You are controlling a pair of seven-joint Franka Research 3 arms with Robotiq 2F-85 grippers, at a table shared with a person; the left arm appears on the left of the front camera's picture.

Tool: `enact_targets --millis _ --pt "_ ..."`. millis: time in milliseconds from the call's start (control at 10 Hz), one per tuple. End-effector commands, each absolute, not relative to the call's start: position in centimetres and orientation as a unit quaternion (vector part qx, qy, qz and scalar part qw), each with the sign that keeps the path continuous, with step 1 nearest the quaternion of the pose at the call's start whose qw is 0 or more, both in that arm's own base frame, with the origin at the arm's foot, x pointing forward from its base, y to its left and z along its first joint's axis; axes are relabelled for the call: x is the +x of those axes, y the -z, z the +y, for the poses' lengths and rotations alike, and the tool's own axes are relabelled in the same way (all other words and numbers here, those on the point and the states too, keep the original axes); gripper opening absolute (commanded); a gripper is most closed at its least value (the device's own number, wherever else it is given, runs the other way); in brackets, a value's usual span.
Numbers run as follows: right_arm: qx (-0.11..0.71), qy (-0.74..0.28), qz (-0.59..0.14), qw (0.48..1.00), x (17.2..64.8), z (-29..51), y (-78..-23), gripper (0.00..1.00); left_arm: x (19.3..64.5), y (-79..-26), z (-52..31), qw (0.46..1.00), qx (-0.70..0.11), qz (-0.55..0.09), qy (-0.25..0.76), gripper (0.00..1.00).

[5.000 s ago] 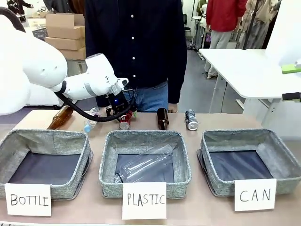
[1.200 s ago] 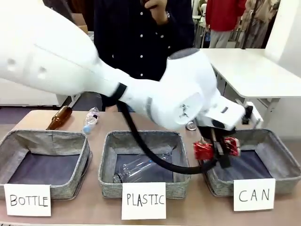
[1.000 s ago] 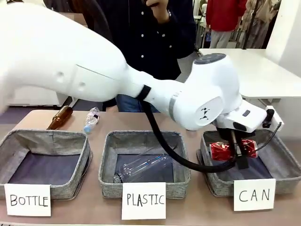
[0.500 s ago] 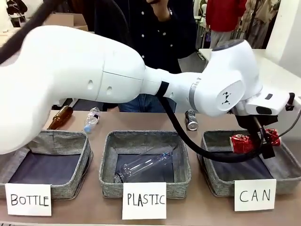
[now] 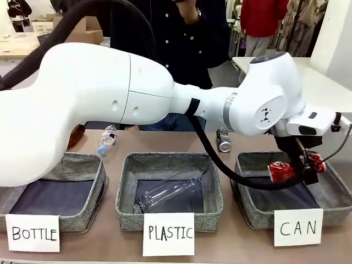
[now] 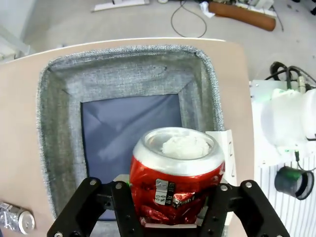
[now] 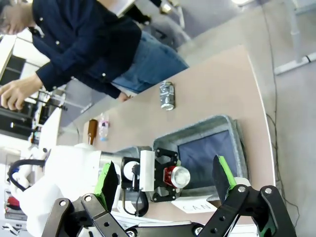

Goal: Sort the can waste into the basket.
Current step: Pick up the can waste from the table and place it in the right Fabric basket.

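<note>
One can [image 6: 176,173] — left end effector [image 6: 173,200], snug

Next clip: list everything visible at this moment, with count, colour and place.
red can: one, red with silver top, dented, held over the CAN basket
grey can: one, silvery-grey, on the table behind the baskets
CAN basket: one, grey with dark lining, robot's right end of the row
PLASTIC basket: one, grey, middle
BOTTLE basket: one, grey, left end
large plastic bottle: one, clear, in the PLASTIC basket
small plastic bottle: one, clear, table behind the BOTTLE basket
brown bottle: one, partly behind the left arm
cards: three, white, one before each basket
table: one, tan
person: one, dark shirt, far side
left hand: shut on the red can
right hand: open, raised above the table
</note>
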State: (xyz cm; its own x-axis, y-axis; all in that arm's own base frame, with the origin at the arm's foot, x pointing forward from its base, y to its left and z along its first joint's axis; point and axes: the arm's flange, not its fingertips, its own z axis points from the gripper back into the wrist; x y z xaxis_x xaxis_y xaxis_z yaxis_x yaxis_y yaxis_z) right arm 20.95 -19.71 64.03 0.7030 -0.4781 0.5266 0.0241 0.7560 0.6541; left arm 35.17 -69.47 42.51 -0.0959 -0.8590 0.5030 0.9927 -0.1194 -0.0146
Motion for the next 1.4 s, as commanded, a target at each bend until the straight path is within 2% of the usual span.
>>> enact_targets --millis 0,100,800,1000,1100,1300 --pt "0.310 0.152 -0.354 0.869 20.9 -19.6 -64.0 1.00 35.6 -43.4 -69.8 0.654 -0.189 -0.163 0.714 0.73" --pt "0.310 0.152 -0.354 0.869 20.9 -19.6 -64.0 1.00 35.9 -43.1 -69.4 0.660 -0.187 -0.156 0.711 1.00" --pt "0.310 0.152 -0.354 0.869 20.9 -19.6 -64.0 1.00 37.0 -43.6 -66.6 0.683 -0.191 -0.142 0.691 1.00" --pt "0.318 0.145 -0.357 0.866 20.9 -19.7 -64.0 1.00 36.9 -44.1 -61.5 0.720 -0.185 -0.114 0.659 1.00" --pt "0.300 0.124 -0.337 0.884 21.6 -18.6 -63.7 1.00 37.2 -43.8 -58.4 0.743 -0.188 -0.085 0.637 1.00" --pt "0.326 0.078 -0.352 0.874 24.1 -14.4 -63.2 1.00 37.5 -44.8 -52.0 0.785 -0.215 -0.097 0.573 1.00"
